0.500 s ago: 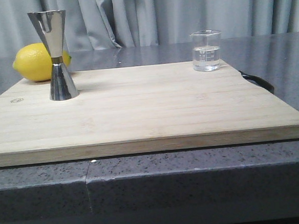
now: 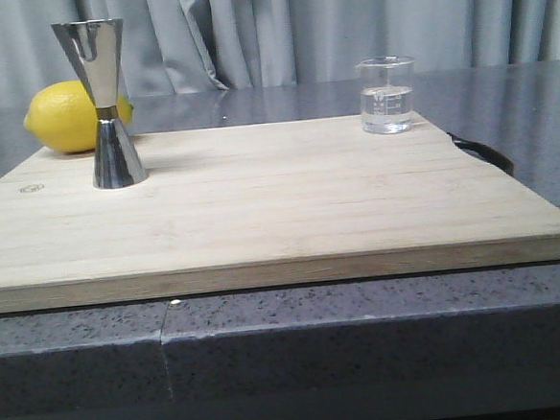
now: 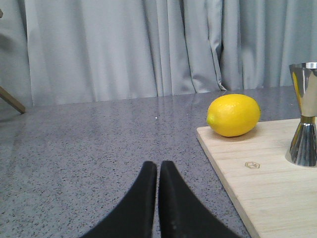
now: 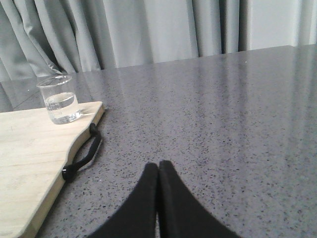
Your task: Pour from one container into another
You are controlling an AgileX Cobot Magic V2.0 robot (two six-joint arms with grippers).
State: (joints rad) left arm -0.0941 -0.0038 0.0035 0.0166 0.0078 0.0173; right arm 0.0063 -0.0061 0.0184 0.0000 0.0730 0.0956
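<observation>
A small clear glass beaker [image 2: 385, 95] holding some clear liquid stands upright at the back right corner of the wooden cutting board [image 2: 261, 211]; the right wrist view shows the beaker [image 4: 59, 99] too. The tall steel jigger [image 2: 106, 105] stands upright at the board's back left, and its edge shows as the jigger [image 3: 304, 115] in the left wrist view. My left gripper [image 3: 158, 166] is shut and empty over the grey counter, left of the board. My right gripper [image 4: 158, 165] is shut and empty over the counter, right of the board. Neither arm appears in the front view.
A yellow lemon [image 2: 72, 117] lies just behind the jigger at the board's back left edge, seen also as the lemon [image 3: 234, 115]. A black strap handle [image 4: 81, 156] hangs off the board's right side. Grey curtains close off the back of the speckled counter [image 4: 223, 119].
</observation>
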